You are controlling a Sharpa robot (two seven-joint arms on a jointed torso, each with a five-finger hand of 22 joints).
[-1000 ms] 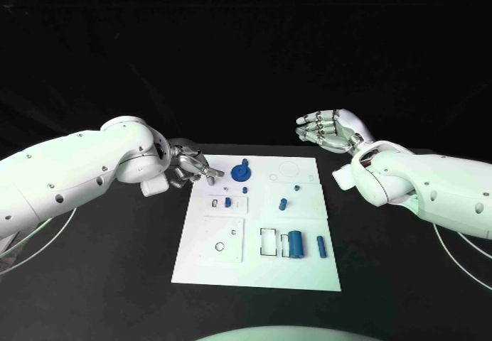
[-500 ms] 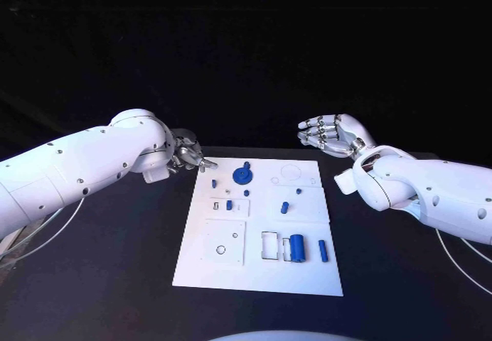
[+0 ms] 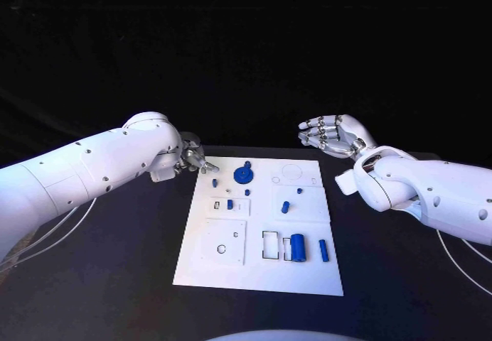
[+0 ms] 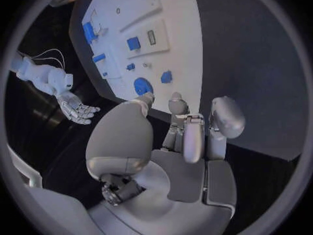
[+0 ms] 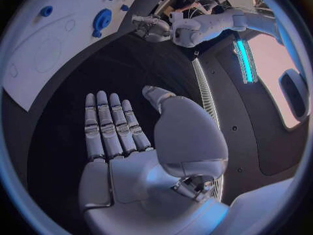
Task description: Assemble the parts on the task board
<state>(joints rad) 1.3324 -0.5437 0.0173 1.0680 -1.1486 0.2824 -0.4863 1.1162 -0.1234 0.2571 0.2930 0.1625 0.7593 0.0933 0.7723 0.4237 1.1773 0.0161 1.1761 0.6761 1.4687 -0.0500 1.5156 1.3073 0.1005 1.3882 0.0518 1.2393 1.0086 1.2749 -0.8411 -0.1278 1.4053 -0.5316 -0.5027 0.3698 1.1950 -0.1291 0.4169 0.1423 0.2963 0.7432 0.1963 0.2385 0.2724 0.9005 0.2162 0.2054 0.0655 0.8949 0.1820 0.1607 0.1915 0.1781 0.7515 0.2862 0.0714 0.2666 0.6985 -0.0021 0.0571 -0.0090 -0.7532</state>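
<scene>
The white task board (image 3: pixel 261 234) lies mid-table. A round blue part (image 3: pixel 244 174) sits near its far edge, small blue pieces (image 3: pixel 284 207) stand in its middle, and a blue cylinder (image 3: pixel 297 246) and a slim blue piece (image 3: pixel 322 249) lie near its front right. My left hand (image 3: pixel 193 160) hovers just off the board's far left corner, holding nothing; in the left wrist view its fingers (image 4: pixel 189 136) point toward the round blue part (image 4: pixel 143 85). My right hand (image 3: pixel 330 133) is raised beyond the far right corner, palm open, with straight fingers (image 5: pixel 107 125) and nothing held.
Black table (image 3: pixel 113 270) surrounds the board on all sides. Thin cables (image 3: pixel 46 231) hang beside my left arm. The board (image 5: pixel 46 52) carries several outlined recesses.
My left hand has come down lower near the board's far left corner. The right hand has barely moved.
</scene>
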